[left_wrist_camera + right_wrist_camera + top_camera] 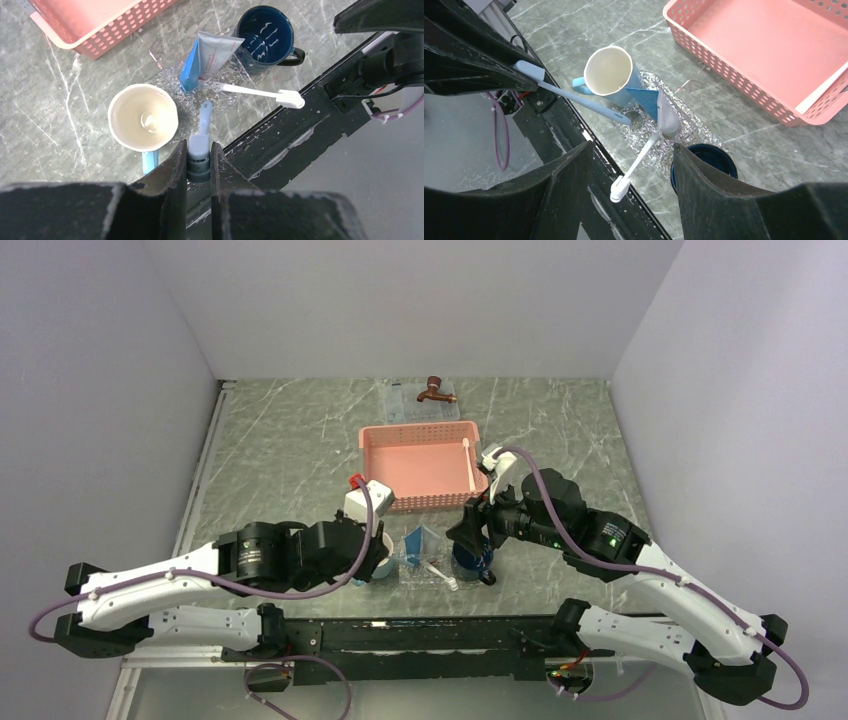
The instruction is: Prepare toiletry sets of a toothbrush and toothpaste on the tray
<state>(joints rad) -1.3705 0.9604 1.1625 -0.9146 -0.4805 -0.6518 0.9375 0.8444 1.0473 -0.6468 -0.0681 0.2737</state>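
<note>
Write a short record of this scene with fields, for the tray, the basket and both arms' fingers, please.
tray: clear, holds toothpaste and the handle of a white toothbrush, head beyond the tray
left fingers: shut on a second toothbrush, tip at the tray
right fingers: open, by the dark blue mug
basket: pink, a third toothbrush inside

Left arm (160, 585), right arm (690, 605): white link shells, black cylindrical joint housings, black base blocks. Purple cable (506, 140) looped along each. White wrist camera box (365, 502) with red tab (355, 480), left. Green indicator light (611, 538), right. Fingers (172, 190): matte black, scuffed.
</note>
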